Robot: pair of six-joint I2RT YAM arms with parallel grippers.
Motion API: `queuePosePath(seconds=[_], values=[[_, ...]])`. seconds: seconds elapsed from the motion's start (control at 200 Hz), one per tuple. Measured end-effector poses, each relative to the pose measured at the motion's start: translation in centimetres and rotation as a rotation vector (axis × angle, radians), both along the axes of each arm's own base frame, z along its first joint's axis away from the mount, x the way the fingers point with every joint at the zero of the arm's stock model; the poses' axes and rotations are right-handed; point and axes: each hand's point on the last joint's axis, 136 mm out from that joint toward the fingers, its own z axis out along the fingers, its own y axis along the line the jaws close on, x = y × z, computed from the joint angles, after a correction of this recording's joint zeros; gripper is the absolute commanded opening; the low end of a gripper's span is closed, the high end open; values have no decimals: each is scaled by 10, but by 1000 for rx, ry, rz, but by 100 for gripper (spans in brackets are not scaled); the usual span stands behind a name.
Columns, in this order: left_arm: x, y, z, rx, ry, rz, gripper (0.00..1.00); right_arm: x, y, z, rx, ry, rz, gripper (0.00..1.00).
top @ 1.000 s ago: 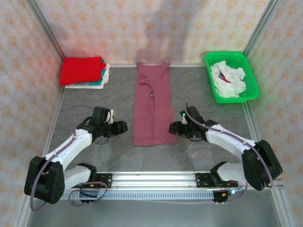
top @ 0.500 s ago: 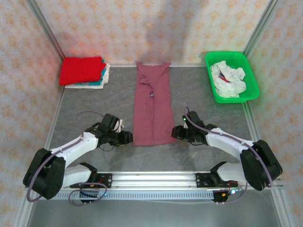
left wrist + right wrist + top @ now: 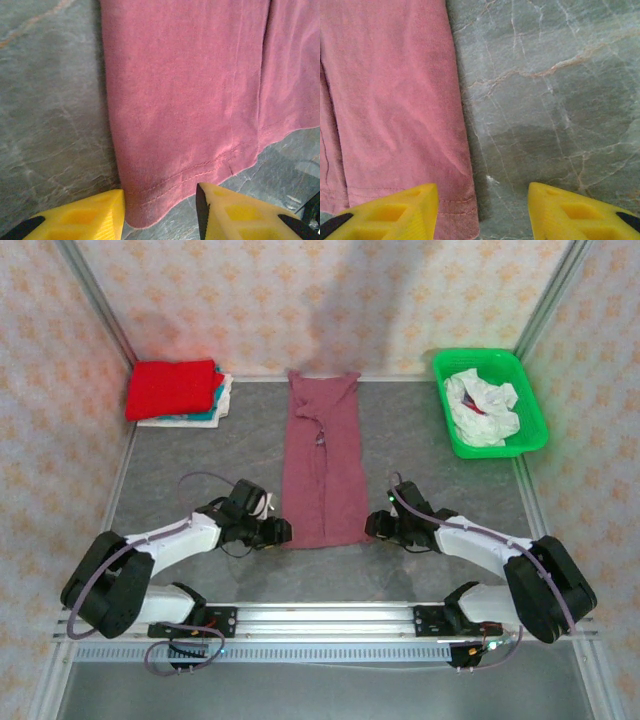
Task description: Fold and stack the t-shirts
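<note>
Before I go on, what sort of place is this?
Likely a staged test cell: wallpapered panels box in a grey stone-look table, with an aluminium rail along its near edge.

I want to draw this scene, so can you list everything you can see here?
maroon t-shirt: one, dark red, folded into a long strip, middle of the table
folded t-shirts: one pile, red on top, teal and white underneath, far left corner
basket: one, green, far right corner
white cloth: one crumpled bundle, inside the basket
table: one, grey stone pattern
left claw: one, yellow, open, at the shirt's near left corner
right claw: one, yellow, open, at the near right corner
</note>
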Motion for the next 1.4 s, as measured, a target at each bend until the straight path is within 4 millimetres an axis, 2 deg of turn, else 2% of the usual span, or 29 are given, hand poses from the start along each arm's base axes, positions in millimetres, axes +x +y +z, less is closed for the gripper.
queuePosePath(seconds=[0.255, 0.556, 0.676, 0.821, 1.016, 1.266, 1.401], values=[[-1, 1, -8, 22, 18, 4, 37, 2, 0, 2, -1, -13, -4, 50], [1, 3, -14, 44, 42, 16, 26, 0, 0, 0, 4, -11, -1, 51], [0, 4, -17, 63, 64, 18, 20, -1, 5, 1, 31, -3, 10, 51], [1, 6, -17, 79, 75, 19, 17, -1, 14, 0, 84, 18, 13, 51], [1, 6, -18, 83, 77, 20, 13, 0, 16, -1, 103, 28, -8, 50], [2, 5, -18, 79, 72, 19, 8, 0, 16, -9, 93, 63, -39, 43], [3, 5, -18, 78, 70, 19, 3, 0, 16, -11, 77, 67, -56, 35]])
